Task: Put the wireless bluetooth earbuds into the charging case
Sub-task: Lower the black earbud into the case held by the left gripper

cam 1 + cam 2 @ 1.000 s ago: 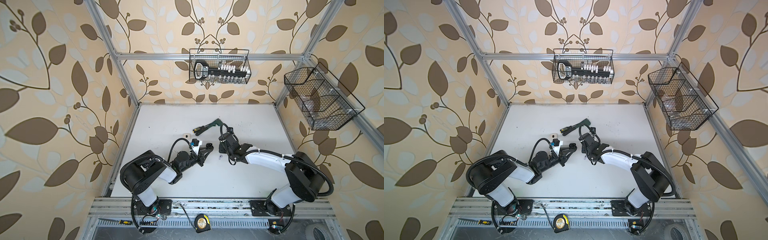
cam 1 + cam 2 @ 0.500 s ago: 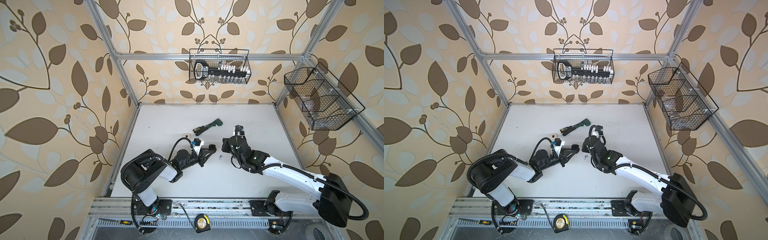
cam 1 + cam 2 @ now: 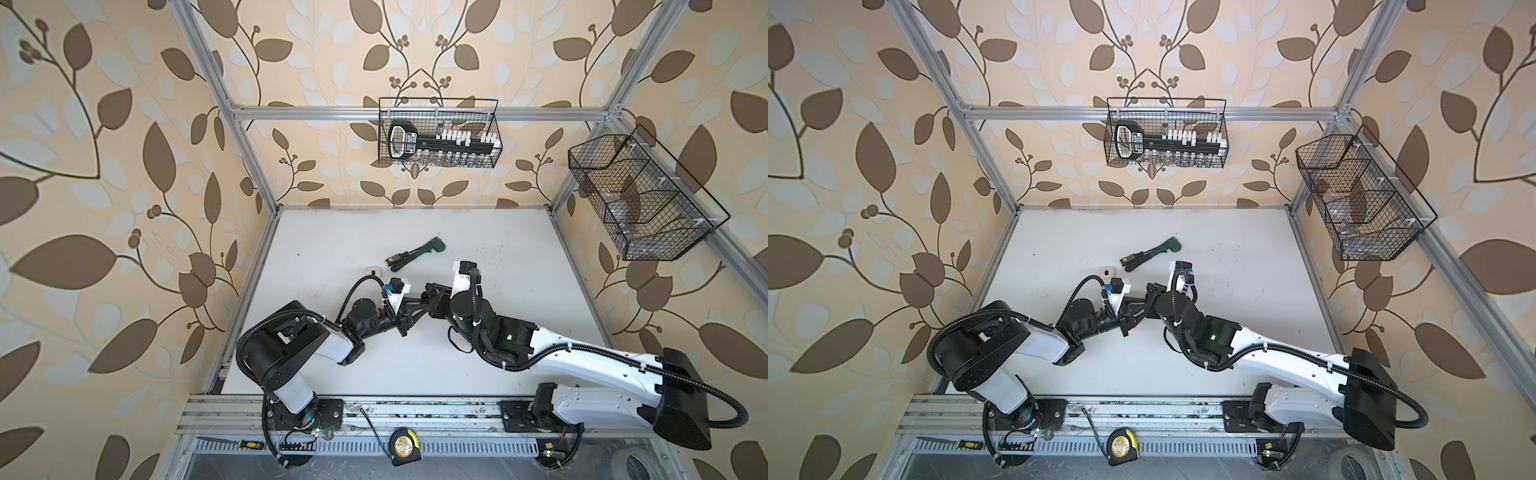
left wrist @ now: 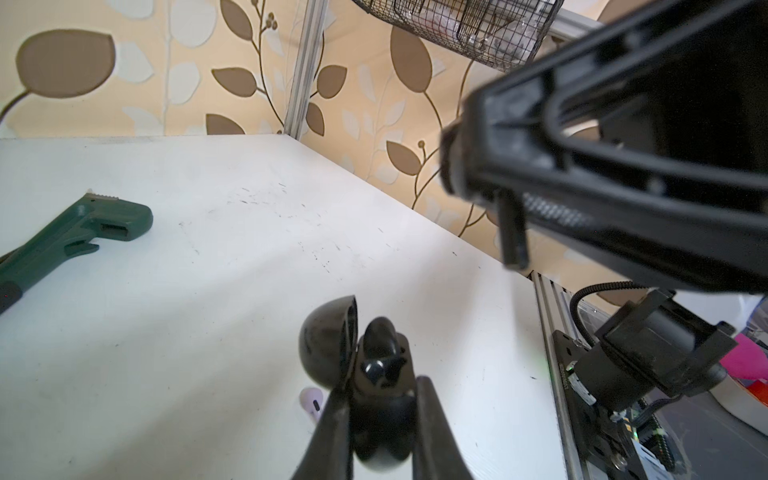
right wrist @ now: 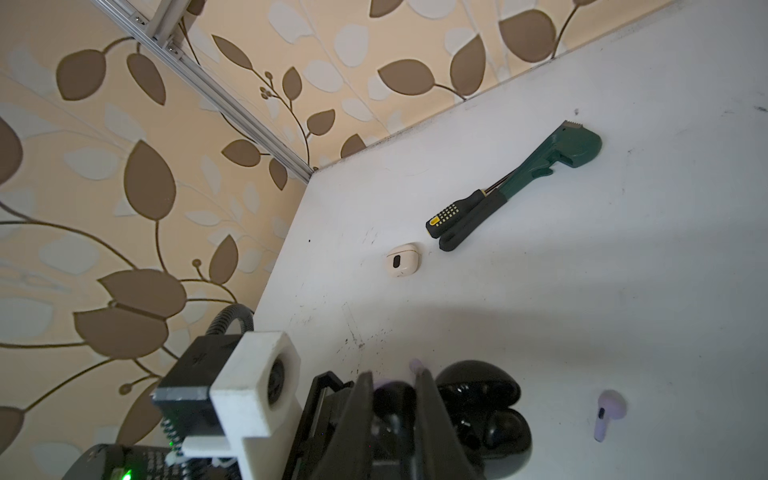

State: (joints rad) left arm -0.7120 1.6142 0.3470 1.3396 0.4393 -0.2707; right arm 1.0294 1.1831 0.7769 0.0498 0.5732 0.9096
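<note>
My left gripper [image 4: 380, 390] is shut on the open black charging case [image 4: 374, 374]; its lid [image 4: 328, 336] stands up, and one black earbud [image 4: 380, 368] sits in the base. My right gripper [image 5: 395, 378] hovers just above the case, shut on a second black earbud whose stem [image 4: 513, 232] hangs down from the fingers. In both top views the two grippers meet mid-table, left gripper [image 3: 417, 301] and right gripper [image 3: 430, 291], and they cover the case. A lilac earbud [image 5: 609, 411] lies on the table beside the case [image 5: 482, 411].
A closed cream case [image 3: 372, 272] lies behind the left arm. Near it are a green pipe wrench [image 3: 419, 249] and a black-and-yellow screwdriver [image 3: 397, 259]. Wire baskets hang on the back wall [image 3: 438, 139] and the right wall [image 3: 640, 199]. A tape measure [image 3: 402, 446] rests on the front rail.
The right arm has stretched out and its gripper has risen to just above the case. The left gripper has hardly moved.
</note>
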